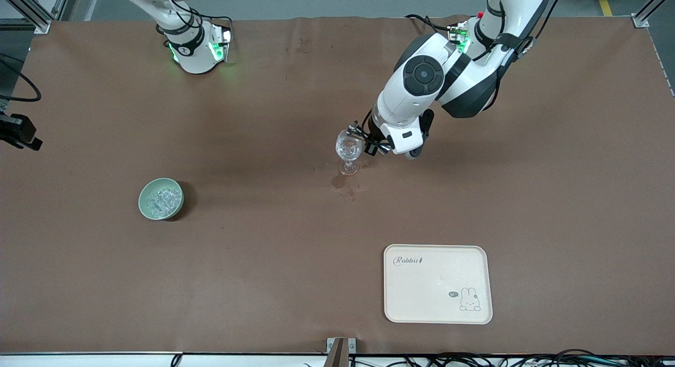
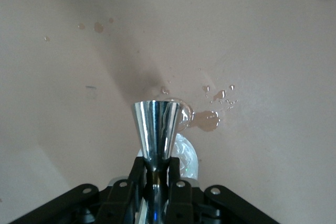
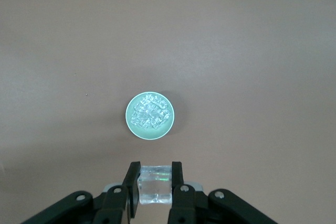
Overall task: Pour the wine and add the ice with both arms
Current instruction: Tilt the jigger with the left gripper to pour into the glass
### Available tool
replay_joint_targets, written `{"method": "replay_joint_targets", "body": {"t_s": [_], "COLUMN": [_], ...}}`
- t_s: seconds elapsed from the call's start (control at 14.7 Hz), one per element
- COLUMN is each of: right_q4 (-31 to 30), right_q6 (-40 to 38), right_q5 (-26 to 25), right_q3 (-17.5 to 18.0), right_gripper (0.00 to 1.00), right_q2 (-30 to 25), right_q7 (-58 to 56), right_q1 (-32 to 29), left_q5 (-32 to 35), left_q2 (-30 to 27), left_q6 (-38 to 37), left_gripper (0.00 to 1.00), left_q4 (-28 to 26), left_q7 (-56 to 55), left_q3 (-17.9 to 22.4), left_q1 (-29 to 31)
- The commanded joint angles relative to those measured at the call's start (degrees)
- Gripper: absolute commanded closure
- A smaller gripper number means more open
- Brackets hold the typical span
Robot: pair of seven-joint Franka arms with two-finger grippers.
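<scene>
Left gripper (image 1: 369,137): frame centre, clamped on a steel jigger (image 2: 156,129) over the wine glass (image 1: 349,148). Right gripper (image 3: 155,182): jaws pinching one ice cube (image 3: 155,184), high over the green bowl (image 1: 179,198) of ice (image 1: 160,200), mid-left. Cream rabbit tray (image 1: 411,288): lower right.

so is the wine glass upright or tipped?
Upright: wine glass stands on its foot on the table, with the left gripper beside its bowl.

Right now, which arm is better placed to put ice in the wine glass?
The right: its tool is shut on an ice cube, above the ice bowl. The left tool holds a metal jigger at the wine glass.
</scene>
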Motion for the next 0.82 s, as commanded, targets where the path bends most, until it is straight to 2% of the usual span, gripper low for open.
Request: {"method": "replay_joint_targets", "body": {"t_s": [0.0, 0.75], "right_q4": [1.2, 1.1], "right_q6": [-0.2, 0.3], "right_q5": [0.1, 0.1], "right_q3": [0.4, 0.5], "right_gripper": [1.00, 1.00], "right_q2": [0.6, 0.6], "right_q7": [1.0, 1.0], "right_q1": [-0.2, -0.1], "left_q5": [3.2, 10.8], "left_q2": [-0.5, -0.6], "left_q6": [-1.2, -2.8], "left_gripper": [1.00, 1.00], "left_q4": [0.4, 1.2], "left_q7": [-2.6, -5.3], "left_q3": [-0.1, -0.1], "left_q1": [-0.2, -2.8]}}
